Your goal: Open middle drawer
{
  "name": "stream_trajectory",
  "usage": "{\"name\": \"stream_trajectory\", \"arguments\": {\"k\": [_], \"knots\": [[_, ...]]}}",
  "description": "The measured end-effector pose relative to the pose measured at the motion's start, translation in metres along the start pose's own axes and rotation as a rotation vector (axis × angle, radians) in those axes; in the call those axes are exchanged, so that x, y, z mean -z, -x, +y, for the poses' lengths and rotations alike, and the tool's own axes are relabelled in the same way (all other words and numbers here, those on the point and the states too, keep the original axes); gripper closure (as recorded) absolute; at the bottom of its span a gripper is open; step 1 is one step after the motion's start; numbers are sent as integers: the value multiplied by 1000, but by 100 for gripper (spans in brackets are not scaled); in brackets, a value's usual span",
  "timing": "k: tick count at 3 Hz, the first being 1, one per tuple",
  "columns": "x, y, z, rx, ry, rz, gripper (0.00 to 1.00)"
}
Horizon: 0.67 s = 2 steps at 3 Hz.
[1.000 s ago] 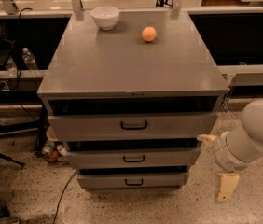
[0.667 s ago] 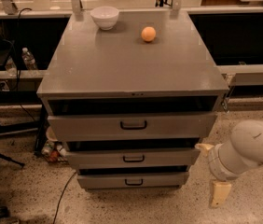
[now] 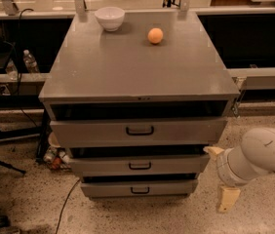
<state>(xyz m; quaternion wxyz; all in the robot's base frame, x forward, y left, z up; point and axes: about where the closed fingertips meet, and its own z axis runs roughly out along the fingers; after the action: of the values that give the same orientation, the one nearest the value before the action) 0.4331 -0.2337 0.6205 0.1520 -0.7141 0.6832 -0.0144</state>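
Camera view, only one available. Grey metal cabinet (image 3: pixel 137 67) is centre frame with three drawer fronts stacked down its face.

The middle drawer (image 3: pixel 176 165) is the second front down, with its small black loop handle (image 3: pixel 140 165) at centre. There's a dark gap along its top edge. Can't tell how far out it sits. Top drawer (image 3: pixel 186 130), with the bigger handle, is directly above; bottom drawer (image 3: pixel 166 188) directly below.

The gripper (image 3: pixel 219 178) is low on the right, off the cabinet's right front corner, on the end of the white arm (image 3: pixel 264 152) coming in from the right edge. Jaws are spread wide with nothing between them. The upper finger (image 3: pixel 212 150) is just beside the right end of the middle drawer front, at its top edge; contact can't be confirmed. The lower finger (image 3: pixel 227 199) hangs over the floor (image 3: pixel 254 213), apart from the cabinet. The gripper is well clear of the handle.

On the cabinet top: white bowl (image 3: pixel 110 17) back left, orange ball (image 3: pixel 155 35) to its right, the two apart. Neither is near the drawer fronts.

Left side: water bottle (image 3: pixel 30 62) on a ledge, small bottles and clutter (image 3: pixel 54 155) on the floor by the cabinet's left foot, and a black cable (image 3: pixel 67 204) running along the floor in front. Nothing sits in front of the handle.
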Motion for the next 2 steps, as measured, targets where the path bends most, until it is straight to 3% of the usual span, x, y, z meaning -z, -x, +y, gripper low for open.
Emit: {"name": "stream_trajectory", "arguments": {"k": [2], "knots": [[-39,-7,5,-14,-23,-19,0]]}}
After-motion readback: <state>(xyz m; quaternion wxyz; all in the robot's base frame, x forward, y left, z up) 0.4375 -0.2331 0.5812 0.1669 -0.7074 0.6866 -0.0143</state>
